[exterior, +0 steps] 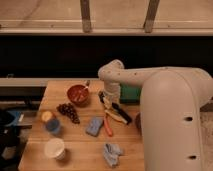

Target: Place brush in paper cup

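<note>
The robot's end effector [106,98] sits low over the wooden bench [75,156], at the far end of the black-handled brush [121,114], apparently placed there to pick it up. Whether it is gripping cannot be told. The white paper cup [55,148] stands well apart, front left.

The wooden table [80,145] holds red bowl [77,94], grapes [67,111], blue cup [51,124], paper cup [55,148], sponge [93,126], cloth [112,152]; pincer [106,98] low over its middle.

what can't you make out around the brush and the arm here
Camera view:
- gripper, low over the brush right of the red bowl: whether it is gripping can't be made out, dark on dark.
- green object: partly behind the arm.
- table: right side covered by the robot's body.
</note>
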Robot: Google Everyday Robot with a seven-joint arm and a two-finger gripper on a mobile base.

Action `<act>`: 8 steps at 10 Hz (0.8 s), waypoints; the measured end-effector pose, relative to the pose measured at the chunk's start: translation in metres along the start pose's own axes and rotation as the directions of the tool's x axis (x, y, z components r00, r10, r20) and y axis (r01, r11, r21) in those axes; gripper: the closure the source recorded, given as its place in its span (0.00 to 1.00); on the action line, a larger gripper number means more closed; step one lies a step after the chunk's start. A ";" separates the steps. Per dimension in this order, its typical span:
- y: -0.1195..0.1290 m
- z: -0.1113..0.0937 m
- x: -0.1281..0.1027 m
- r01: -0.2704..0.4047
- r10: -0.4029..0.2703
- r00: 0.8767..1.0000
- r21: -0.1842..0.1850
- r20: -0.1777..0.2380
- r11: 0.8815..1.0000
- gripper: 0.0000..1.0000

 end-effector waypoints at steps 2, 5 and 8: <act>-0.002 0.000 0.001 -0.002 0.002 1.000 -0.001 0.002 1.000 0.79; -0.007 -0.004 0.003 -0.011 0.011 1.000 -0.004 0.016 1.000 0.81; -0.016 -0.021 0.001 -0.022 0.022 0.999 0.011 0.044 1.000 0.81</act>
